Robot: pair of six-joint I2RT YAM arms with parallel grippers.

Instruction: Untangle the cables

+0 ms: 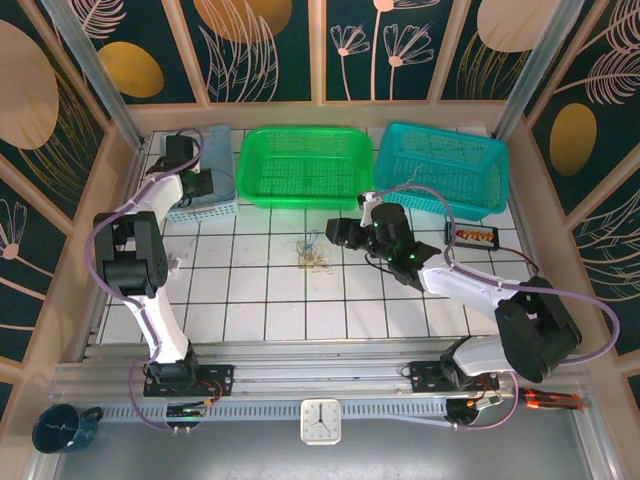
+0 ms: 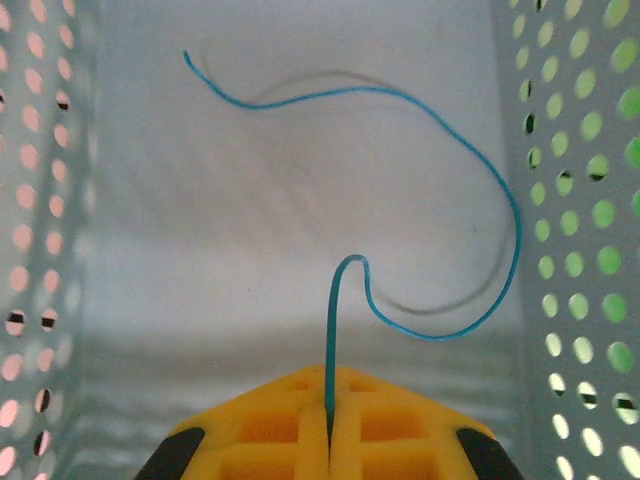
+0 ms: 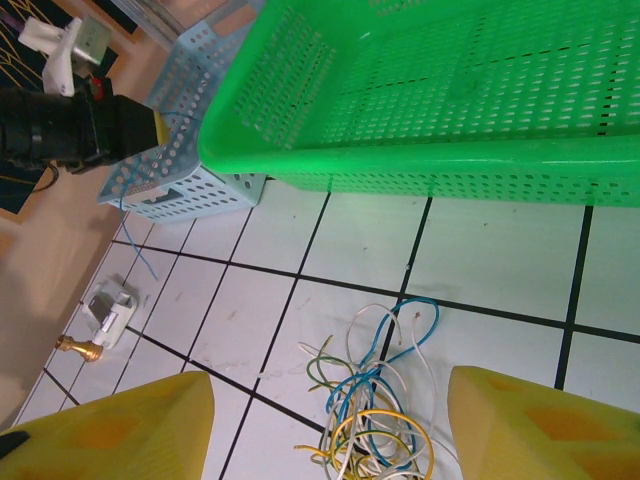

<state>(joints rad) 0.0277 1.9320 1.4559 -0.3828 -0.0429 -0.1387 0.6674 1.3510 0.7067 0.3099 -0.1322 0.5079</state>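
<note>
White-tiled table (image 1: 250, 300) carries the cable tangle (image 3: 375, 420) midway out; the right fingers (image 3: 540, 425) hover over it, spread wide and touching nothing; far left, the left fingers (image 2: 300, 420) pinch a blue wire (image 2: 480, 170) inside the pale blue basket (image 2: 570, 200); best to release low, so the whole wire settles within its walls.

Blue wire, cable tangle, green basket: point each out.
blue wire (image 2: 330, 340), left wrist view, vertical run below the loop
cable tangle (image 3: 375, 415), right wrist view, middle of crossing strands
green basket (image 1: 305, 198), top external view, near wall
</note>
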